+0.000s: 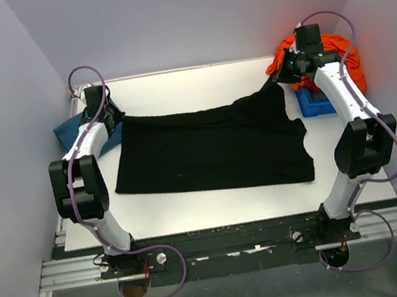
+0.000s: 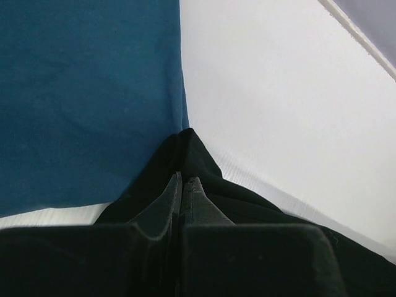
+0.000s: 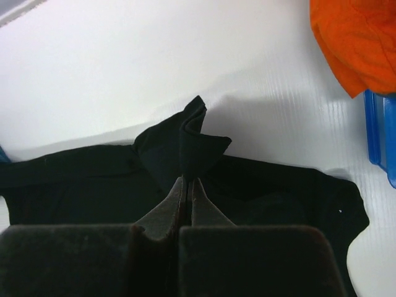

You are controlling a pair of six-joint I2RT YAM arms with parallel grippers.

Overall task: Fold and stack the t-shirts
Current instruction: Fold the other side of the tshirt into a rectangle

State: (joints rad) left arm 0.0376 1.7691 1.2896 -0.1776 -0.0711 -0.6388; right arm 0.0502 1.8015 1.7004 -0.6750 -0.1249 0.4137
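The black t-shirt [image 1: 214,150] lies spread across the white table, plain side up; no floral print shows. My left gripper [image 1: 109,117] is shut on its far left corner [image 2: 185,154], next to the teal-blue t-shirt [image 1: 76,127], which fills the upper left of the left wrist view [image 2: 86,99]. My right gripper [image 1: 285,70] is shut on the far right corner and holds a bunched peak of black cloth [image 3: 189,139] lifted off the table.
A blue plastic bin [image 1: 316,102] stands at the far right, with orange cloth [image 1: 333,50] heaped behind it; both show in the right wrist view, bin [image 3: 380,136] and cloth [image 3: 352,40]. Walls close in on the left, back and right.
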